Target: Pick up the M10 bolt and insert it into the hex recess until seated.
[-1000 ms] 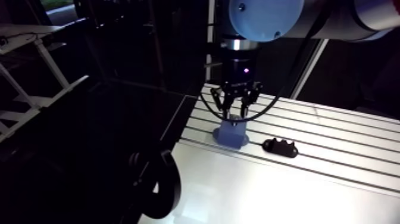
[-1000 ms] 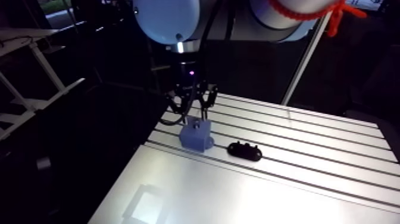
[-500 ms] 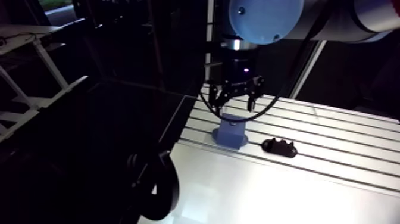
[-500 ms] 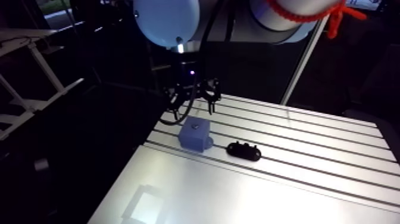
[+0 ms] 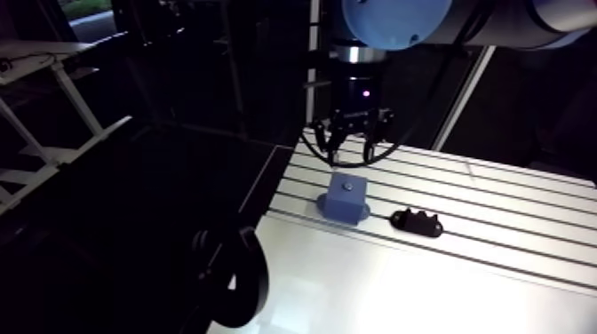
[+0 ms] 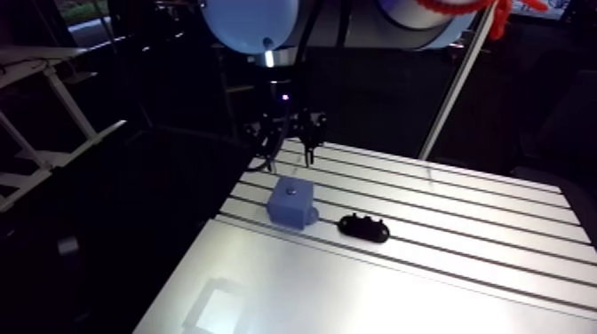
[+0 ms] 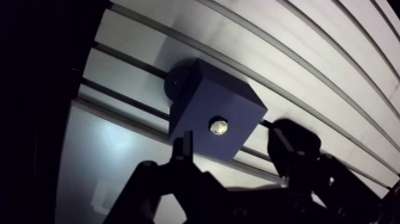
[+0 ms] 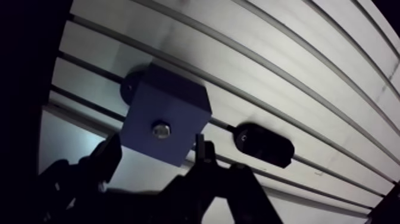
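The gripper point(image 5: 353, 156) is hanging above the blue block point(image 7: 199, 104), jaws standing apart; the bolt point(image 7: 218, 126) is sitting in the block's top, at 12 o'clock from their gap.

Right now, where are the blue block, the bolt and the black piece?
blue block point(image 7: 199, 98): wrist view, its top face.
bolt point(image 7: 218, 126): wrist view, its shiny head.
black piece point(image 8: 262, 145): wrist view, its middle.

Blue block point(image 5: 345, 201), silvery bolt point(image 7: 218, 126), black piece point(image 5: 417, 222), pale grey slot-striped table point(image 5: 497, 262).
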Motion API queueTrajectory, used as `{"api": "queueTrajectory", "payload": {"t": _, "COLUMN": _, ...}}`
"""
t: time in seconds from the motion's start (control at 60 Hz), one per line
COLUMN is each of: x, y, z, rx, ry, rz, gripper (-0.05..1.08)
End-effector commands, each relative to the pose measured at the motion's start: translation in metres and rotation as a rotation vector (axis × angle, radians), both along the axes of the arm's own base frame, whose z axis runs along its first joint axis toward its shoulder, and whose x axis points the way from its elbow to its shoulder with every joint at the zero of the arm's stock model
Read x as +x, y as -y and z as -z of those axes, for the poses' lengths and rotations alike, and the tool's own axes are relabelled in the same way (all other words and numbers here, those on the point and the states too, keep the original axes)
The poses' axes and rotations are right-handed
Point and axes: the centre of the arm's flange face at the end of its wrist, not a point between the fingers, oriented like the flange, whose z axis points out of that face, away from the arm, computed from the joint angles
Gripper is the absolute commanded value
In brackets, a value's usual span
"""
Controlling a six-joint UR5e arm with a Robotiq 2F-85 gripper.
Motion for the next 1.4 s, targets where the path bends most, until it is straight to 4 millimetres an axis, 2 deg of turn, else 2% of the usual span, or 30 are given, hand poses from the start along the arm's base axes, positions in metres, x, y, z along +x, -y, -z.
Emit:
{"api": "queueTrajectory", "payload": {"t": 0.017, "x": 0.003, "y": 0.001, "z": -0.012, "rx": 0.040, "ry": 0.022, "rz": 0.227, "gripper": 1.08}}
{"api": "queueTrajectory", "payload": {"t": 0.267, "x": 0.016, "y": 0.006, "z": -0.007, "rx": 0.065, "ry": 0.016, "rz": 0.338, "gripper": 1.08}}
{"api": "queueTrajectory", "payload": {"t": 0.4, "x": 0.013, "y": 0.005, "z": -0.006, "rx": 0.040, "ry": -0.057, "rz": 0.387, "gripper": 1.08}}
{"api": "queueTrajectory", "payload": {"t": 0.683, "x": 0.008, "y": 0.001, "z": -0.005, "rx": 0.033, "ry": -0.111, "rz": 0.399, "gripper": 1.08}}
{"api": "queueTrajectory", "payload": {"t": 1.4, "x": 0.018, "y": -0.002, "z": 0.015, "rx": 0.039, "ry": -0.066, "rz": 0.388, "gripper": 1.08}}
